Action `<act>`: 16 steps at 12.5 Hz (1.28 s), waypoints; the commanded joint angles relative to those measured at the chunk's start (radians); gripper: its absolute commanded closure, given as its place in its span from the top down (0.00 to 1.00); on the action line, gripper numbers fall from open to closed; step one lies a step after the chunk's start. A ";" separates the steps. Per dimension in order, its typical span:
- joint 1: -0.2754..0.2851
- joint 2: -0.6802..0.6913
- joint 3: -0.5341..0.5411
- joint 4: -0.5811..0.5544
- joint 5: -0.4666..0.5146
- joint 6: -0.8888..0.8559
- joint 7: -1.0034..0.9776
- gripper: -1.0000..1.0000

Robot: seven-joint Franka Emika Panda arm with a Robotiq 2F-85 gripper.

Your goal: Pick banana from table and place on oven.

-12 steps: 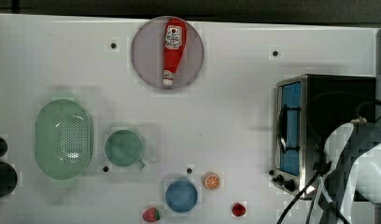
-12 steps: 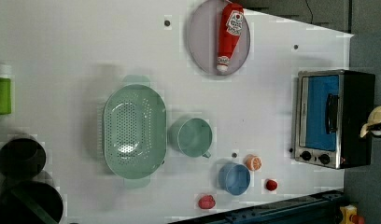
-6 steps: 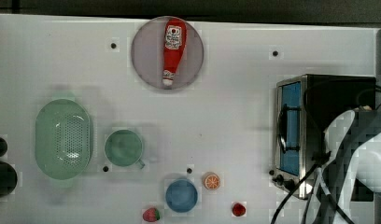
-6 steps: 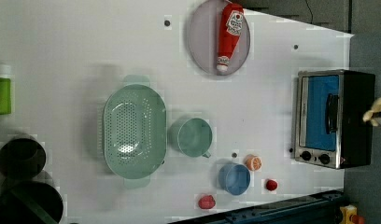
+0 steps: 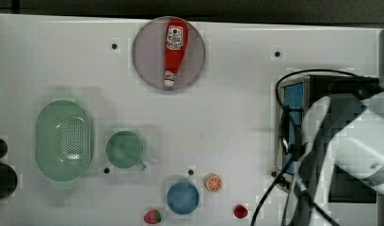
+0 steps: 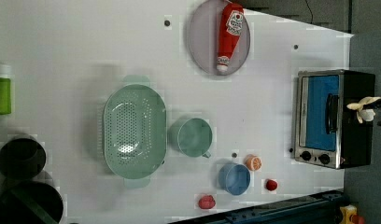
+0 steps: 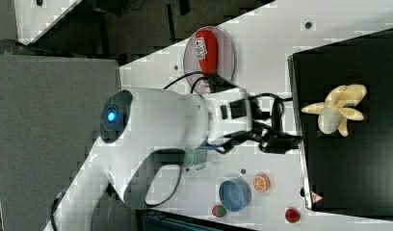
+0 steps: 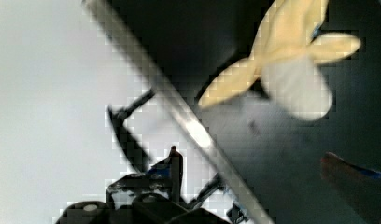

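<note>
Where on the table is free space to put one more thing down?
The table is bare between the ketchup plate and the oven, and above the colander in the top view. It is crowded around the blue bowl.

Floor: we see dark grey floor [image 6: 366, 196] past the white surface's edge at the left view's right.
Panel: a plain grey panel [image 7: 55, 120] fills the right view's left.
Far edge: a dark strip [image 5: 190, 6] runs along the top view's top.
Rail: a dark blue rail [image 6: 272, 215] lies along the left view's bottom edge.
Light: even and soft, with faint shadows.
</note>
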 commanded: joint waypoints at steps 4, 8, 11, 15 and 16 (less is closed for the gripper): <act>0.085 -0.145 0.219 0.044 0.061 -0.037 0.344 1.00; 0.101 -0.252 0.361 0.043 0.060 -0.170 0.754 1.00; 0.101 -0.352 0.410 0.043 0.040 -0.269 0.754 1.00; 0.099 -0.417 0.407 0.033 0.010 -0.313 0.761 1.00; 0.099 -0.419 0.404 0.033 0.010 -0.311 0.761 1.00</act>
